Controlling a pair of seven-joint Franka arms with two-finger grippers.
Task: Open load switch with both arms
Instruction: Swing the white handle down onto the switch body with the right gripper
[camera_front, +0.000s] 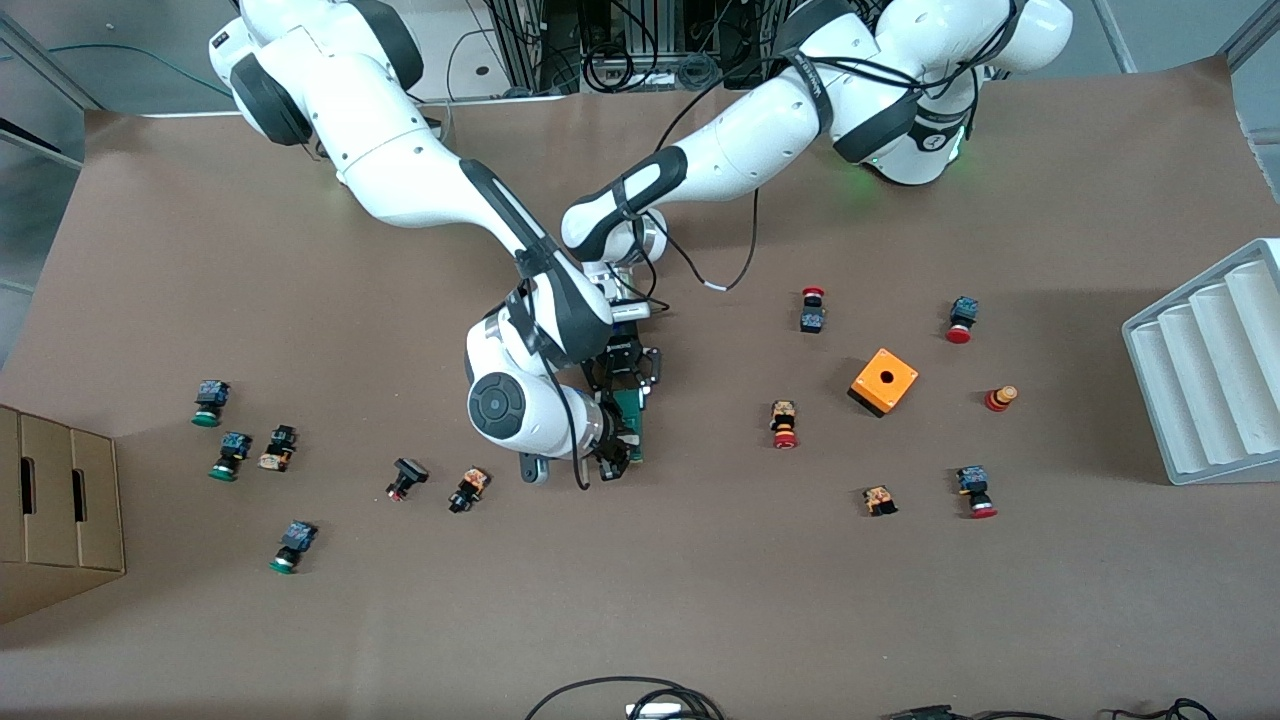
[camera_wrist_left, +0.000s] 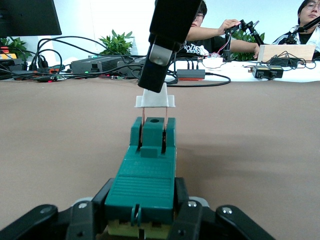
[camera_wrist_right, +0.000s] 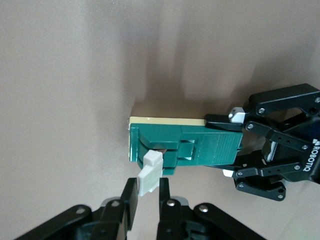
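The load switch (camera_front: 631, 415) is a dark-green bar with a cream underside, in the middle of the table. My left gripper (camera_wrist_left: 145, 194) is shut on one end of its green body (camera_wrist_left: 147, 175). At the other end, my right gripper (camera_wrist_right: 147, 189) is partly open around the small white block (camera_wrist_right: 149, 176). The white block (camera_wrist_left: 155, 100) stands clear of the green body, with two thin copper pins running from it down into the body's slots. In the front view the left gripper (camera_front: 625, 368) and the right gripper (camera_front: 614, 458) meet at the switch, and the right wrist hides part of it.
Small red- and green-capped push buttons lie scattered toward both ends of the table, the closest one (camera_front: 468, 489) beside the right wrist. An orange cube (camera_front: 884, 381) and a grey ribbed tray (camera_front: 1210, 370) lie toward the left arm's end. A cardboard box (camera_front: 55, 510) sits at the right arm's end.
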